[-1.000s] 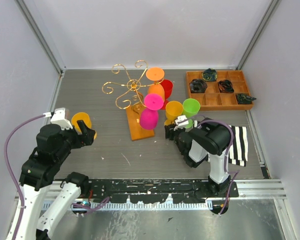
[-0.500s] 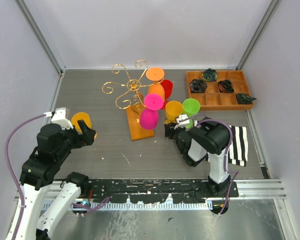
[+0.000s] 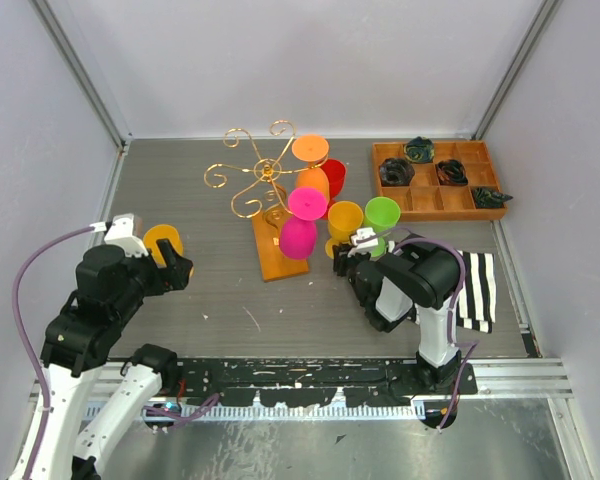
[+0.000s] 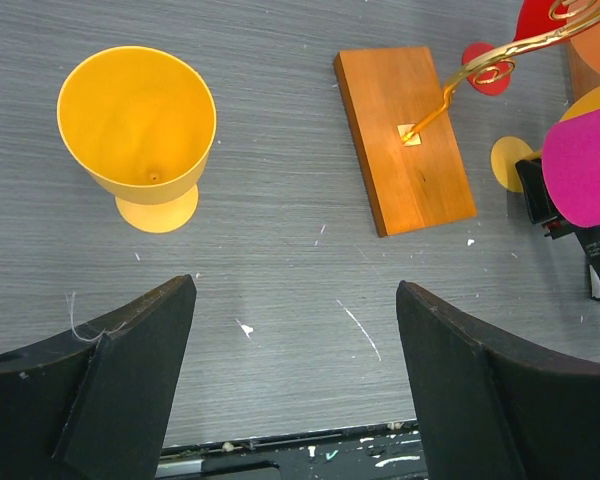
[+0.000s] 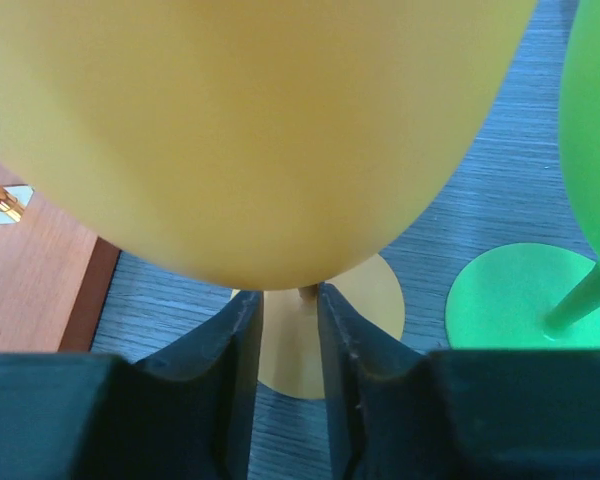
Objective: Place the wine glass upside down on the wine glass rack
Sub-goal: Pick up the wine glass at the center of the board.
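The gold wire wine glass rack point(image 3: 252, 178) stands on its orange-brown wooden base point(image 3: 272, 258), also in the left wrist view point(image 4: 404, 135). An orange glass point(image 3: 312, 170) and a magenta glass point(image 3: 299, 236) hang on it upside down. A yellow glass point(image 3: 346, 219) stands upright right of the base. My right gripper point(image 3: 348, 250) is low at its stem; the jaws stand a narrow gap apart on either side of the thin stem point(image 5: 306, 291), under the bowl point(image 5: 250, 130). My left gripper point(image 4: 295, 290) is open and empty, near an upright orange-yellow glass point(image 4: 137, 125).
A green glass point(image 3: 383, 214) stands just right of the yellow one, its foot point(image 5: 510, 295) close to my right fingers. A red glass point(image 3: 334, 176) is behind the rack. A compartmented wooden tray point(image 3: 432, 205) with dark items sits back right. A striped cloth point(image 3: 478, 290) lies right.
My right gripper has moved a little forward, up to the yellow glass's stem. The left arm has barely moved.
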